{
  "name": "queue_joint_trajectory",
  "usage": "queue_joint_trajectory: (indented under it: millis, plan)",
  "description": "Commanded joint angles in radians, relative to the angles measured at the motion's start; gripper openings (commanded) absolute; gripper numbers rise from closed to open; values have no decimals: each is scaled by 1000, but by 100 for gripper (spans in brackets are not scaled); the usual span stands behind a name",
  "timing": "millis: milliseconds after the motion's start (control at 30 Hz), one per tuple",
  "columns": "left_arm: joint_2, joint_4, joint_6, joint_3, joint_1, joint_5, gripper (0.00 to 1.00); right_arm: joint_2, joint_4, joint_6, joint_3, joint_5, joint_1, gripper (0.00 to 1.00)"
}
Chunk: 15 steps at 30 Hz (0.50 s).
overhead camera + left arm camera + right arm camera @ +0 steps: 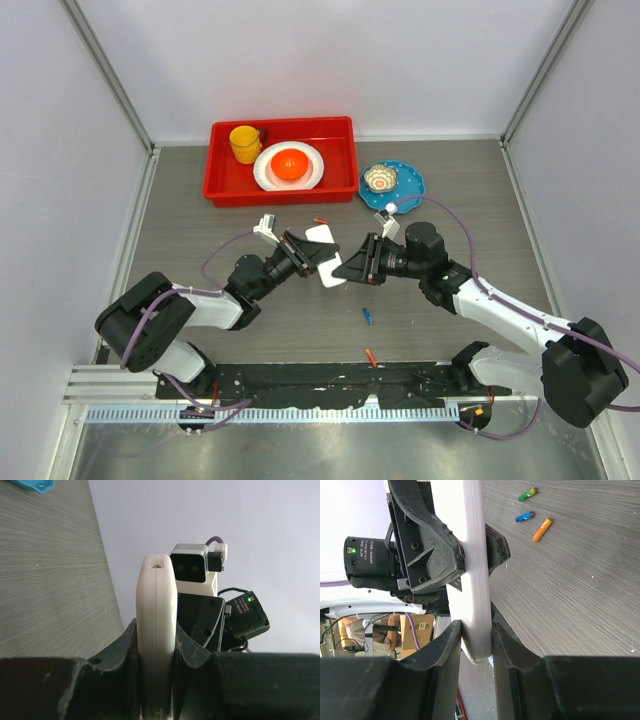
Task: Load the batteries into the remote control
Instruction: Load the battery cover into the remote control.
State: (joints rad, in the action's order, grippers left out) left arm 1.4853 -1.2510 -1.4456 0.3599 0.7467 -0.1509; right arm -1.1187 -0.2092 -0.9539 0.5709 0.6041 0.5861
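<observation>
Remote (156,595) hung flat above table (580,590), shared by both arms. Left pincer (156,645) gripped one end, right pincer (476,635) gripped the other. Batteries (542,529) lay loose on table, apart from remote. Risk: uneven pull between arms could twist remote free and drop it; neither pincer was free for batteries. Motor label (370,560) print too small to read.

Far side — red tray (338,150), blue plate (410,186)

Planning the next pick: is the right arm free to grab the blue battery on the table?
Probably not yet: the right gripper is shut on the remote control, which the left gripper also clamps. The blue battery lies uncovered nearby, so releasing first should free the way.
</observation>
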Motion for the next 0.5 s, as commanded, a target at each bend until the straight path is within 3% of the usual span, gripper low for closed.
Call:
queue_joint_trajectory:
  millis: [0, 300, 467]
  plan:
    - [-49, -295, -16, -1, 123, -256, 0, -46, -125, 6, 79, -277, -52, 1]
    - [-45, -295, -15, -2, 135, -254, 0, -84, -140, 4, 121, -279, -68, 4]
    - [-43, -295, -15, -3, 138, -257, 0, -111, -148, 3, 149, -264, -77, 10]
